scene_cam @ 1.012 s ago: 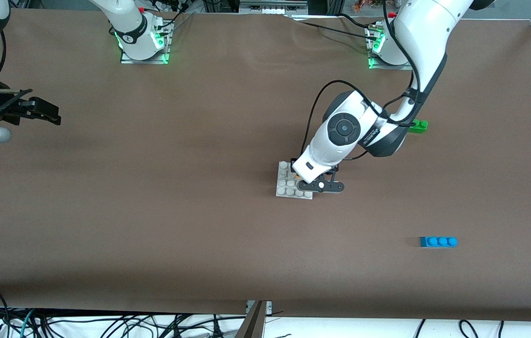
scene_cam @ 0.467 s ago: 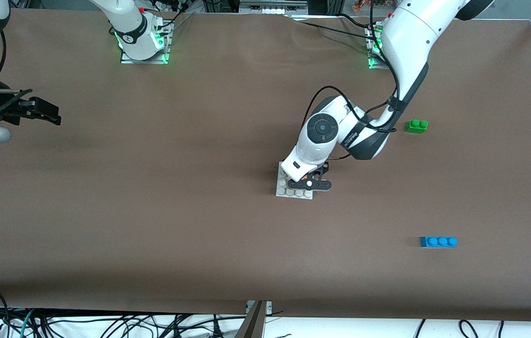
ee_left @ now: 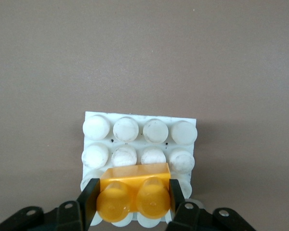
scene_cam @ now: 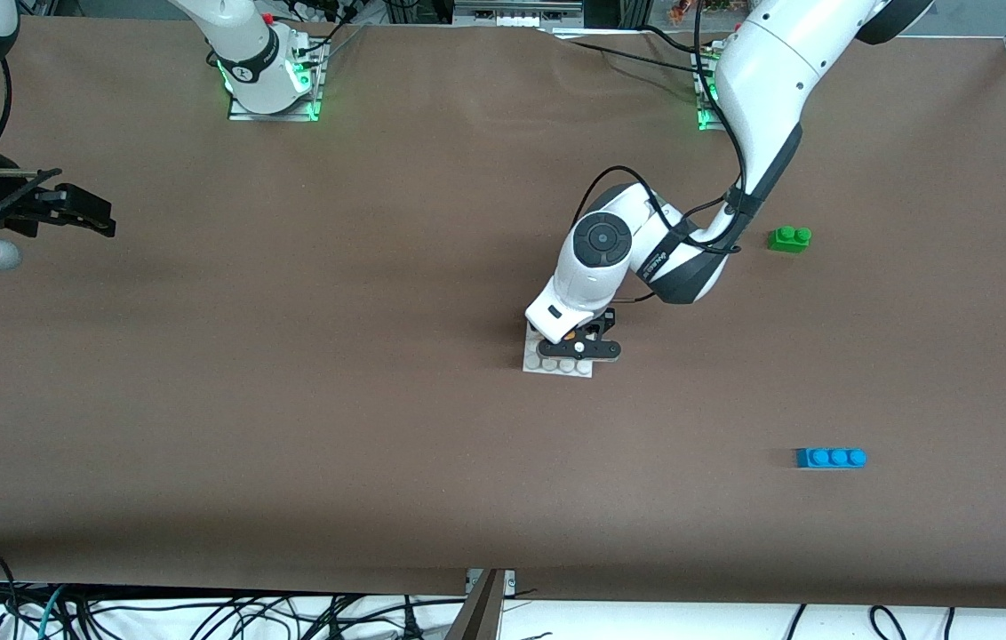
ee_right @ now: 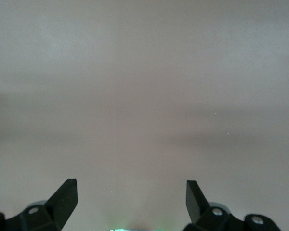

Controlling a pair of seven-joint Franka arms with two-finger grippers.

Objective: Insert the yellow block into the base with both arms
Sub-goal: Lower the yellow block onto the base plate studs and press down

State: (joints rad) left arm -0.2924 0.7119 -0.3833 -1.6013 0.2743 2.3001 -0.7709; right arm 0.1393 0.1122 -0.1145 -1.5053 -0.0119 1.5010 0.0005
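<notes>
My left gripper [scene_cam: 576, 340] is shut on the yellow block [ee_left: 134, 192], an orange-yellow two-stud brick, and holds it over the white studded base [ee_left: 139, 139]. In the front view the left hand covers most of the base [scene_cam: 556, 366], and only a sliver of the block [scene_cam: 570, 334] shows. Whether the block touches the base's studs I cannot tell. My right gripper [scene_cam: 85, 213] is open and empty, waiting in the air at the right arm's end of the table; its wrist view [ee_right: 131, 192] shows only bare brown table.
A green two-stud brick [scene_cam: 789, 238] lies toward the left arm's end, farther from the front camera than the base. A blue three-stud brick [scene_cam: 831, 458] lies nearer to the camera. Brown table [scene_cam: 334, 427] surrounds the base.
My left gripper has moved with the yellow block toward the right arm's end, farther over the base. The green brick is now uncovered. The right arm has not moved.
</notes>
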